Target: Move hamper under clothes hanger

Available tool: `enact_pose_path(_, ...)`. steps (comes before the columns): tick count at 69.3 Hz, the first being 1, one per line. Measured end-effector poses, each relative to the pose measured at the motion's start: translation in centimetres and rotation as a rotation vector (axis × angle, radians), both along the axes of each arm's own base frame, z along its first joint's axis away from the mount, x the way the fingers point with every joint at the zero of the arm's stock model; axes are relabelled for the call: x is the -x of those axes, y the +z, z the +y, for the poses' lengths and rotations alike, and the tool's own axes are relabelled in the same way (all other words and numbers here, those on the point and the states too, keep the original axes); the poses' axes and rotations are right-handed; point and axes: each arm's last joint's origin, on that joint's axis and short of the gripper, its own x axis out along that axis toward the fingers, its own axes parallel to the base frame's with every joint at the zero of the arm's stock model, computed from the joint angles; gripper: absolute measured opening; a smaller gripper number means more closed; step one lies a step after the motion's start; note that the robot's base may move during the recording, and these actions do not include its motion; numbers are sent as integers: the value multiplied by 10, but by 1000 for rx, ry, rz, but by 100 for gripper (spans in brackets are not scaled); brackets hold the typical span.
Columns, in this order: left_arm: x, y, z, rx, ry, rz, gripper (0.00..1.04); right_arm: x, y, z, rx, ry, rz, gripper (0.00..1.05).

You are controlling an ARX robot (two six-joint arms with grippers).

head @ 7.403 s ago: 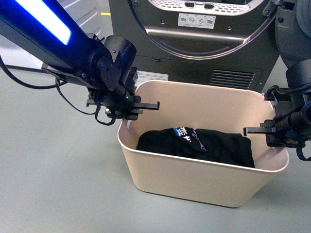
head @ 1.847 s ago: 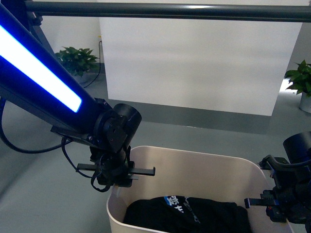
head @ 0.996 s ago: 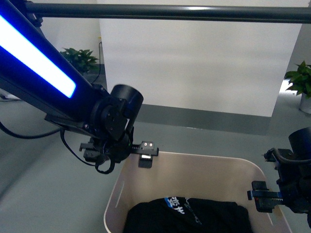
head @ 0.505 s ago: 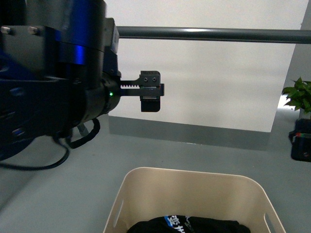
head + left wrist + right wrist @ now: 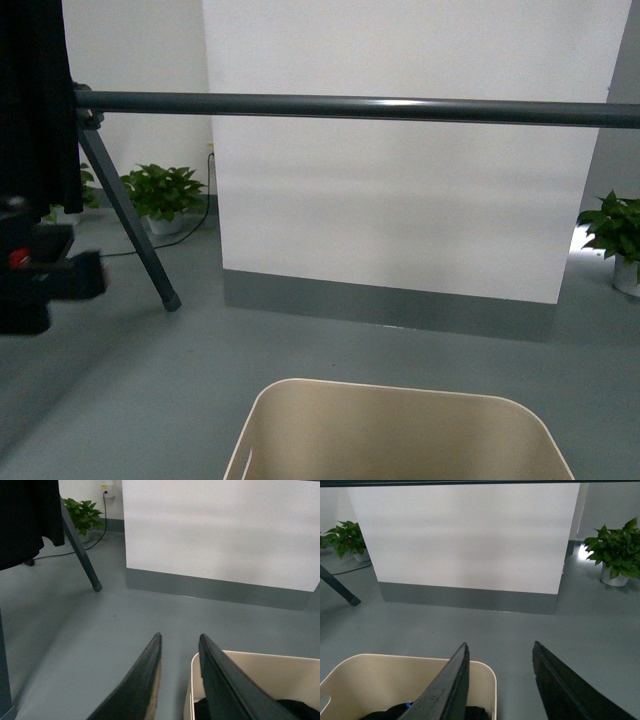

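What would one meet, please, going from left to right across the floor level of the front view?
Dark hanging garment → potted plant → slanted leg of the clothes hanger → second potted plant → hamper → third potted plant.

One hamper [image 5: 400,425], one clothes hanger [image 5: 350,105], three potted plants [image 5: 165,192] [image 5: 615,225], one white panel [image 5: 410,200].
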Motion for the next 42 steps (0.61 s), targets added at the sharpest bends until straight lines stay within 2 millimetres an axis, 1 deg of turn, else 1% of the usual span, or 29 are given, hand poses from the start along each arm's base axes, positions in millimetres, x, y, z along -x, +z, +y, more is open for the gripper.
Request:
enact_pose_path(2, 3, -1, 3, 1, -2, -2, 21, 2, 0, 0, 1, 0, -2, 26)
enact_pose_path(6, 13, -4, 9, 3, -5, -9, 10, 9, -2, 0, 2, 0, -2, 16)
enact_pose_path(9, 17, -5, 13, 3, -1, -11, 5, 13, -3, 0, 2, 0, -2, 11)
enact_pose_path(10, 20, -6, 15, 3, -1, -12, 2, 15, -4, 0, 2, 0, 0, 7)
enact_pose_path(13, 25, -9, 19, 3, 2, -14, 4, 19, -5, 0, 4, 0, 0, 1)
enact_pose_path(27, 51, -20, 35, 1, 2, -12, 3, 37, -12, 0, 5, 0, -5, 2)
enact_pose_path(35, 61, -24, 40, 1, 6, -10, 3, 45, -21, 0, 5, 0, 5, 2)
enact_pose_path(42, 69, -26, 44, 1, 6, -10, 3, 51, -22, 0, 5, 0, 8, 2)
